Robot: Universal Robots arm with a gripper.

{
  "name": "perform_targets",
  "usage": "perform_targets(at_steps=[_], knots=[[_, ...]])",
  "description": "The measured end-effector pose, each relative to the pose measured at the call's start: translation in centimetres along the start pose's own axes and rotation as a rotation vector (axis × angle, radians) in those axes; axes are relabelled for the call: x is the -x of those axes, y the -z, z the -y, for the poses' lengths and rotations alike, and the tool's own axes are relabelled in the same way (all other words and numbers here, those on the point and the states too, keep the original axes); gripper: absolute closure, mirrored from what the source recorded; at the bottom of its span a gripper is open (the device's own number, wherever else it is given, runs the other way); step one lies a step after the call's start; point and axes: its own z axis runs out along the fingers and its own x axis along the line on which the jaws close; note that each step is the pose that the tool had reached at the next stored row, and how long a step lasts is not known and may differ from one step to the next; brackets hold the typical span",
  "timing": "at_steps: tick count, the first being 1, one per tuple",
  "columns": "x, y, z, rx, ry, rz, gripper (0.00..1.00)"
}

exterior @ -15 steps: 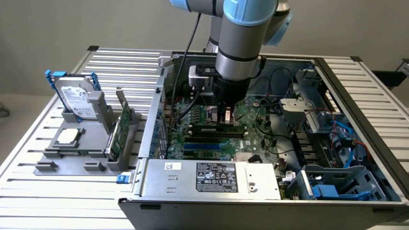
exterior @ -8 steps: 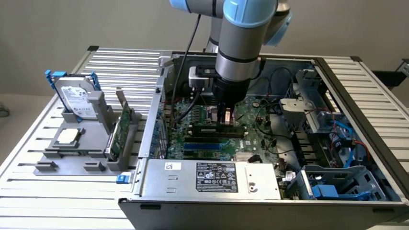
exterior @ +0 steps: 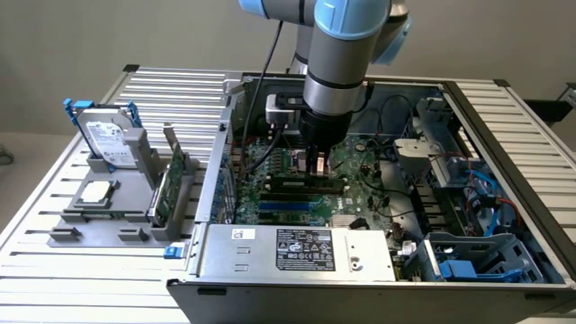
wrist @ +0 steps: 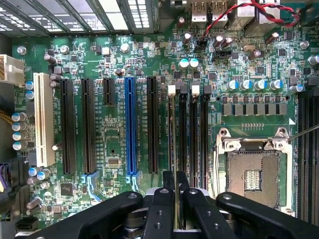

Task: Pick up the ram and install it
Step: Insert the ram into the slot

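An open computer case [exterior: 504,128] lies on a slatted metal surface [exterior: 171,84], its green motherboard [exterior: 365,196] exposed. A robot arm reaches straight down into the case, with the gripper [exterior: 315,164] low over the board's memory slots.

In the wrist view, the gripper [wrist: 176,180] has its dark fingers [wrist: 168,181] drawn close together, pinching the top edge of the ram [wrist: 172,139]. The ram stands on edge along a black memory slot, between a blue slot [wrist: 130,124] and the empty processor socket [wrist: 254,174]. Whether it is fully seated cannot be told. In the exterior view, the ram [exterior: 301,181] is a thin stick directly under the gripper.

Outside the case, toward the exterior view's left, a grey fixture [exterior: 108,226] holds a hard drive [exterior: 104,138], a processor chip [exterior: 97,193] and an upright expansion card [exterior: 177,177].
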Motion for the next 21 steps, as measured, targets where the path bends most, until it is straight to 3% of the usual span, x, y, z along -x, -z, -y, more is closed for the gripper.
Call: perform_targets(at_steps=[21], knots=[[0.08, -0.05, 0.18, 0.0000, 0.000, -0.0009, 0.86]])
